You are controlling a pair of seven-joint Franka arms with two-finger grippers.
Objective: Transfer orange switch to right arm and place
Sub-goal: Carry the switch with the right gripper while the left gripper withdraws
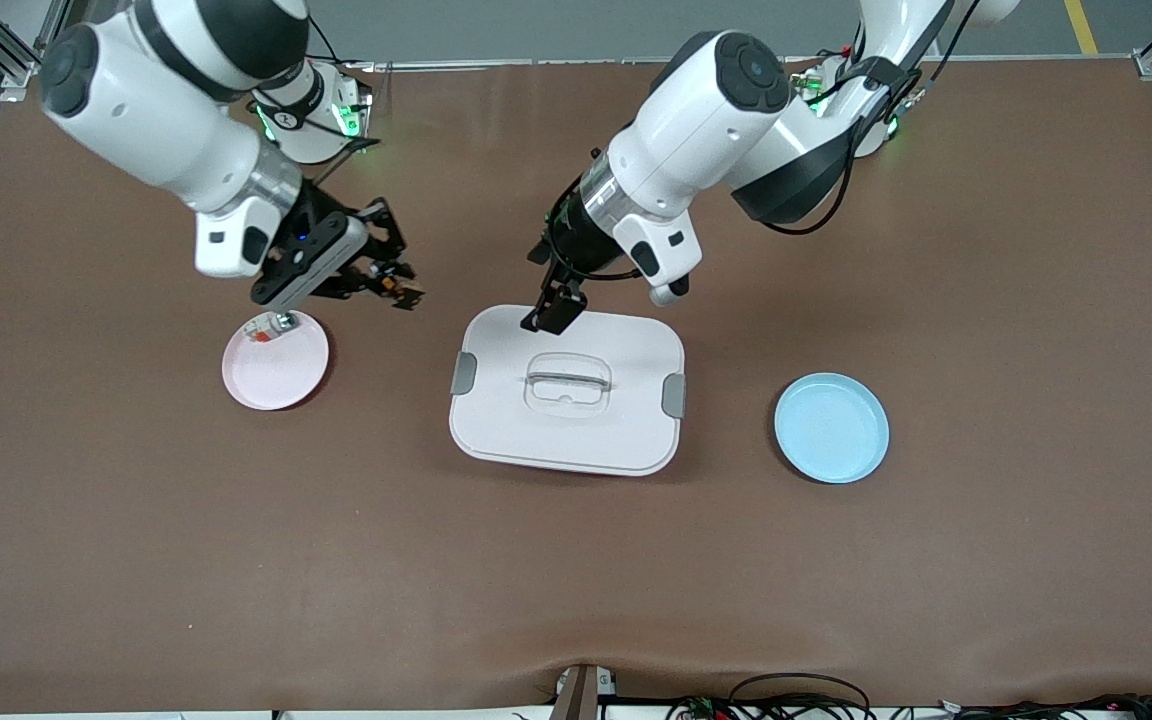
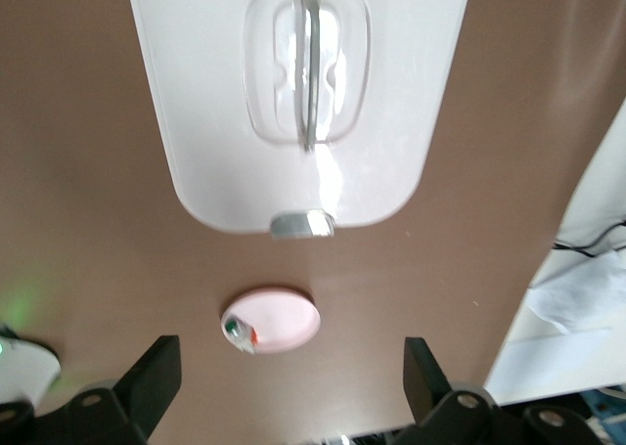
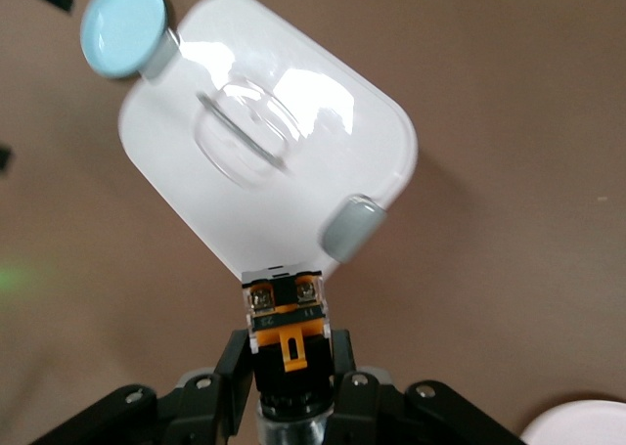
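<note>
My right gripper (image 1: 388, 281) is shut on the orange switch (image 1: 400, 290), a small black block with an orange section. It holds it in the air over the table between the pink plate (image 1: 281, 372) and the white lidded box (image 1: 576, 430). In the right wrist view the switch (image 3: 287, 330) sits between the gripper's (image 3: 287, 352) two fingers. My left gripper (image 1: 556, 312) hangs over the box's edge nearest the robots. In the left wrist view its fingers (image 2: 156, 367) stand wide apart with nothing between them.
A small whitish part with red-orange and green bits (image 1: 262, 329) lies on the pink plate's rim side nearest the robots. A blue plate (image 1: 831, 428) lies toward the left arm's end of the table. The box has a clear handle (image 1: 568, 383) and grey clips.
</note>
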